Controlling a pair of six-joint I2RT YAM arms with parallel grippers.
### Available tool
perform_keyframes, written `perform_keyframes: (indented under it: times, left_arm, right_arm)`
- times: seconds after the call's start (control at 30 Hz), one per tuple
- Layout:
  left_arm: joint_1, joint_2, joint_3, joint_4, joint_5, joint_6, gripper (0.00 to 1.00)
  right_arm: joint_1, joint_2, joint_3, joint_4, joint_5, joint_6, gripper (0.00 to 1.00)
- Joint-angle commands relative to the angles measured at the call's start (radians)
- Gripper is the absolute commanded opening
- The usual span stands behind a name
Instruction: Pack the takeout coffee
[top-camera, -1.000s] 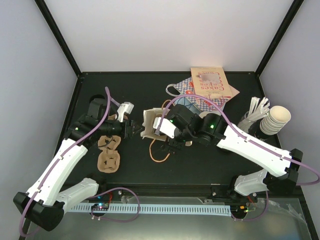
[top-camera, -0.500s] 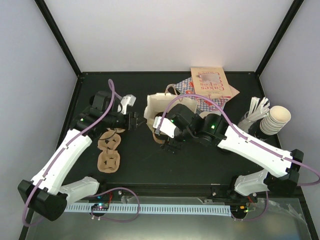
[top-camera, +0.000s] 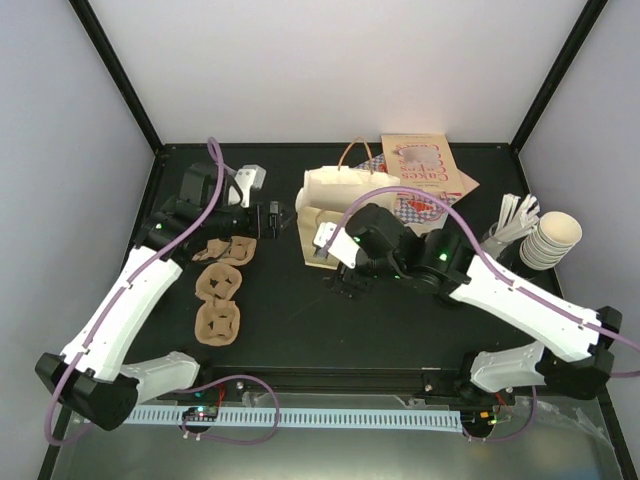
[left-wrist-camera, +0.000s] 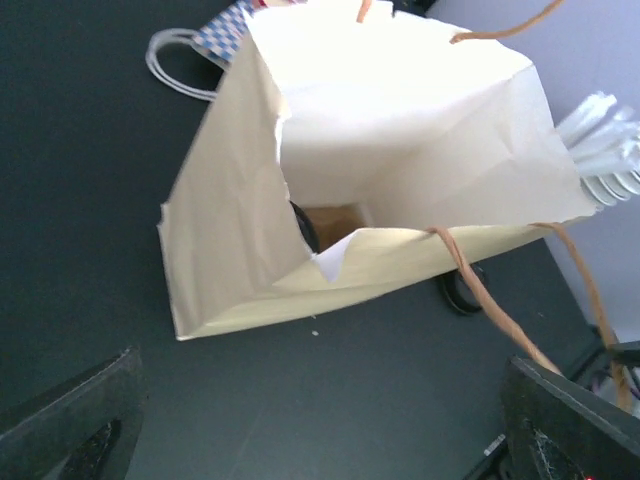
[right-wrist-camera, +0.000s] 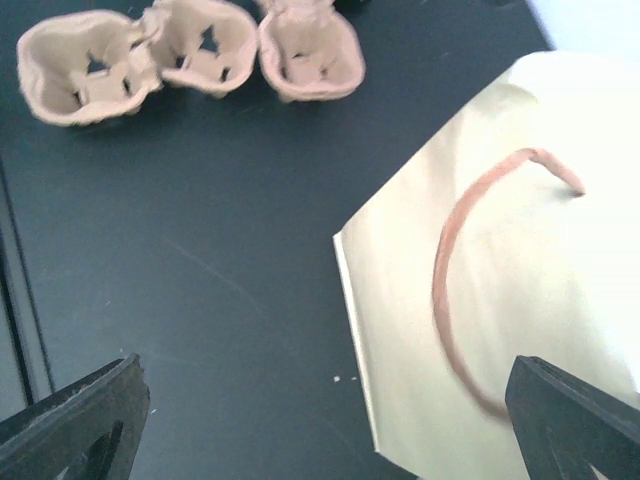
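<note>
- The tan paper bag stands upright at the far middle of the counter, with its mouth facing up so the inside shows.
- The takeout coffee seems to be deep inside the bag. Only a dark sliver, likely its lid, shows behind a folded wall.
- The left pincer is spread wide and empty, facing the bag's mouth.
- The right pincer is also wide and empty at the bag's near side, seemingly placed to steady it.
- Brown cup carriers lie apart to the left.
</note>
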Motion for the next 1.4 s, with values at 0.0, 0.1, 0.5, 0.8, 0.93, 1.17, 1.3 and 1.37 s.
perform_keyframes:
  times: [0.0,0.1,0.5,0.8,0.93,1.17,1.3,1.37]
  left_arm:
    - [0.008,-0.072,0.029,-0.006,-0.161,-0.001,0.99]
    - [0.042,-0.118,0.008,0.006,-0.205,-0.049,0.99]
    - [0.09,-0.095,-0.017,0.058,-0.004,-0.057,0.99]
    - [-0.04,0.011,0.103,-0.04,-0.18,-0.025,0.99]
    - [-0.091,0.097,0.183,-0.12,-0.285,-0.019,0.95]
    - [-0.15,0.231,0.3,-0.205,-0.391,-0.005,0.89]
    - [-0.158,0.297,0.362,-0.21,-0.428,0.006,0.88]
    - [-0.158,0.339,0.416,-0.218,-0.431,0.011,0.88]
  right_arm:
    - [0.005,-0.089,0.006,0.091,0.101,0.021,1.0]
    - [0.003,-0.139,-0.042,0.163,0.156,0.055,1.0]
    - [-0.069,-0.248,-0.1,0.202,0.442,0.329,1.0]
    - [-0.236,-0.28,-0.121,0.127,0.383,0.466,1.0]
    - [-0.273,-0.307,-0.146,0.117,0.381,0.52,1.0]
    - [-0.273,-0.347,-0.192,0.149,0.373,0.563,1.0]
    - [-0.274,-0.353,-0.2,0.155,0.374,0.58,1.0]
    - [-0.274,-0.352,-0.2,0.156,0.376,0.582,1.0]
